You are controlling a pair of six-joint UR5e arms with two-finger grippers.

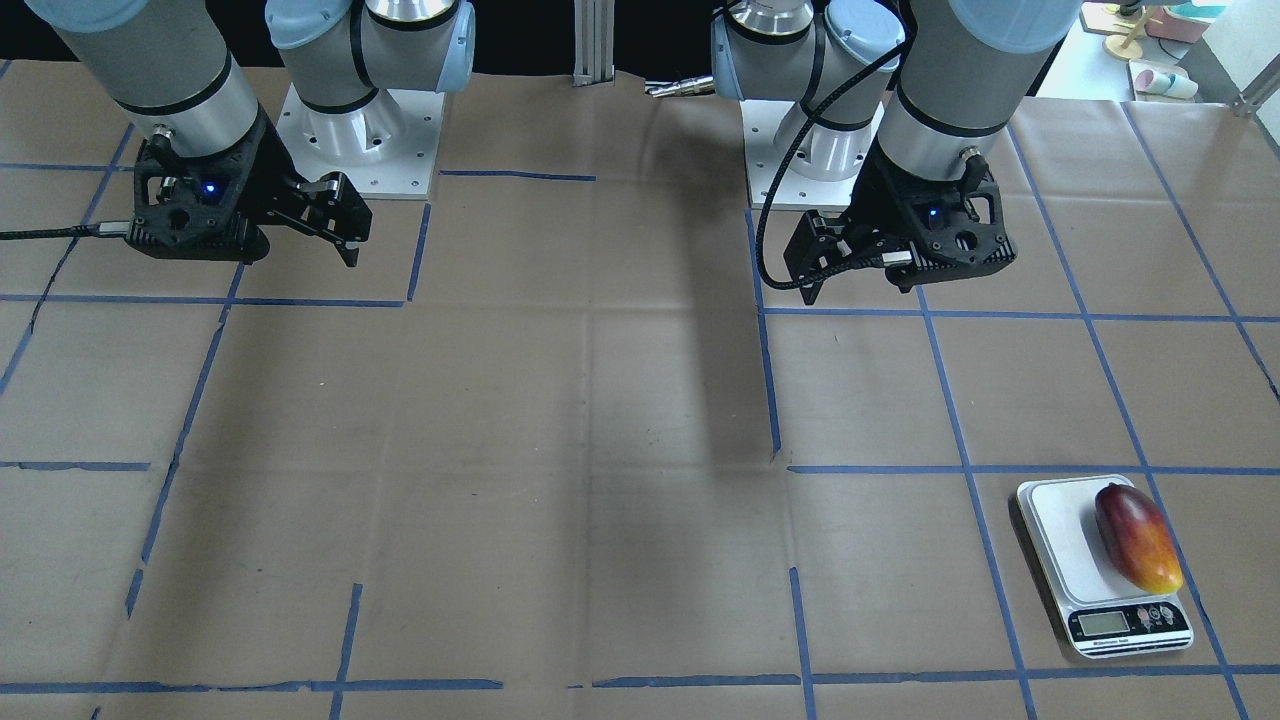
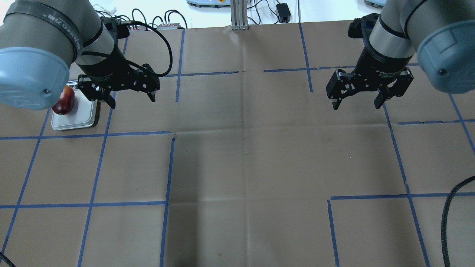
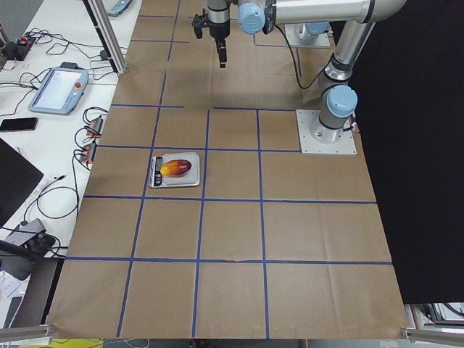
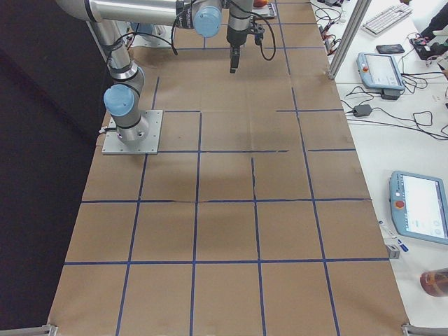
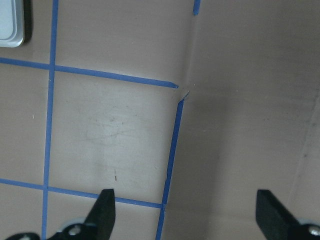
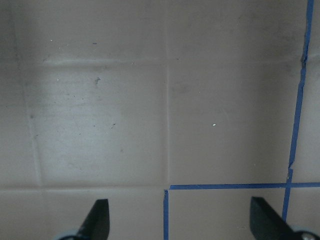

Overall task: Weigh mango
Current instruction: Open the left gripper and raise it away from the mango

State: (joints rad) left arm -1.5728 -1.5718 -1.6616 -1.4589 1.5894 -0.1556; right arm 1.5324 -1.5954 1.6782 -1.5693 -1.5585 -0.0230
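The mango (image 1: 1138,538), dark red shading to orange-yellow, lies on the platform of the white scale (image 1: 1058,530) near the table's far left corner. It also shows in the overhead view (image 2: 64,102), partly hidden behind my left arm's elbow, and in the exterior left view (image 3: 177,167). My left gripper (image 2: 132,102) is open and empty, raised above the table to the right of the scale (image 2: 79,116). A corner of the scale (image 5: 10,25) shows in the left wrist view. My right gripper (image 2: 356,106) is open and empty, raised over the right side.
The table is covered in brown paper with a blue tape grid. The arms' base plates (image 1: 360,140) stand at the robot's side. A black cable (image 2: 451,207) hangs at the right. Benches with teach pendants (image 4: 420,217) flank the far edge.
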